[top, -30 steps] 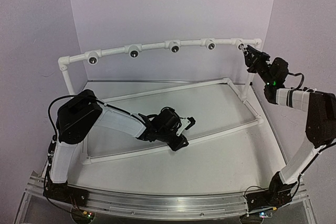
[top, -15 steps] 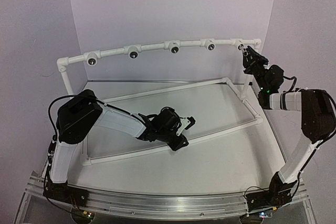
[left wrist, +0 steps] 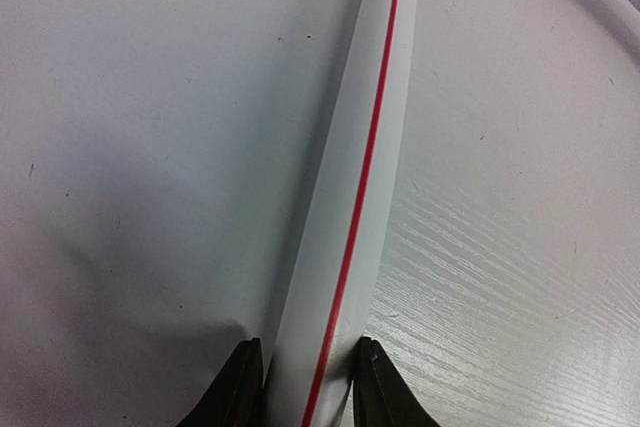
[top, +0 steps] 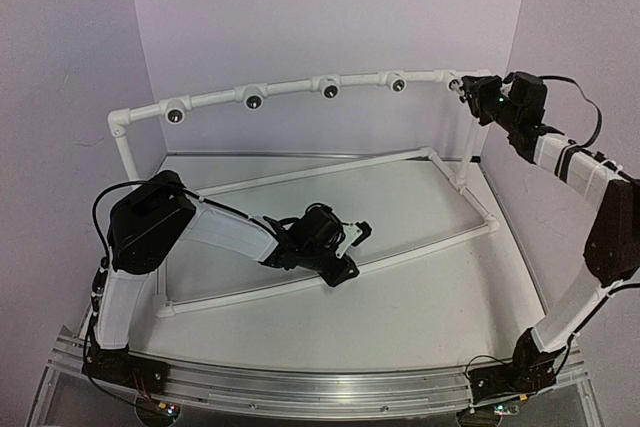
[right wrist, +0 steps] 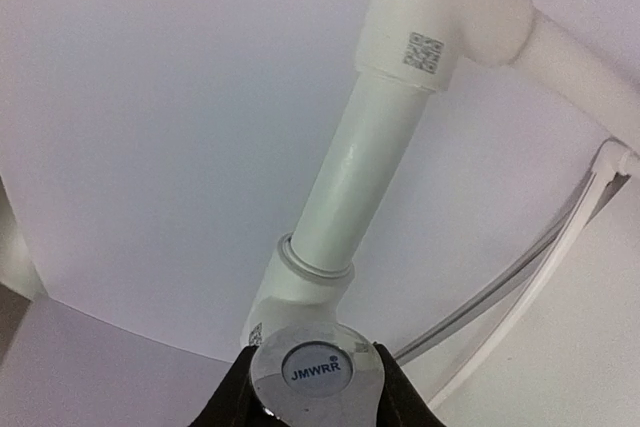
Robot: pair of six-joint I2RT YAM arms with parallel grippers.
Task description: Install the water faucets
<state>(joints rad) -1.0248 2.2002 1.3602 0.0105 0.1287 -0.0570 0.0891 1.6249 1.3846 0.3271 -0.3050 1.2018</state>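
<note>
A shiny silver water faucet (right wrist: 316, 371) with a round "JMWRR" cap sits at the rightmost white fitting (right wrist: 290, 292) of the top rail. My right gripper (right wrist: 314, 389) is shut on the faucet, one finger on each side of it. In the top view this gripper (top: 472, 93) is pressed against the rail's right end, and the faucet itself is too small to make out there. My left gripper (left wrist: 305, 347) is shut on the white base pipe (left wrist: 352, 187) with a red stripe, seen in the top view at the frame's front bar (top: 420, 252), with the gripper (top: 342, 269) low over it.
The white pipe frame stands on the table. Its top rail carries several round fittings with dark holes (top: 255, 100), (top: 330, 90), (top: 398, 84). A corner elbow (right wrist: 445, 17) joins the right upright. Walls stand close behind and to the right.
My right arm has lifted and its wrist has turned, from below the rail's right end to level with it, still shut on the faucet. The left arm has stayed still.
</note>
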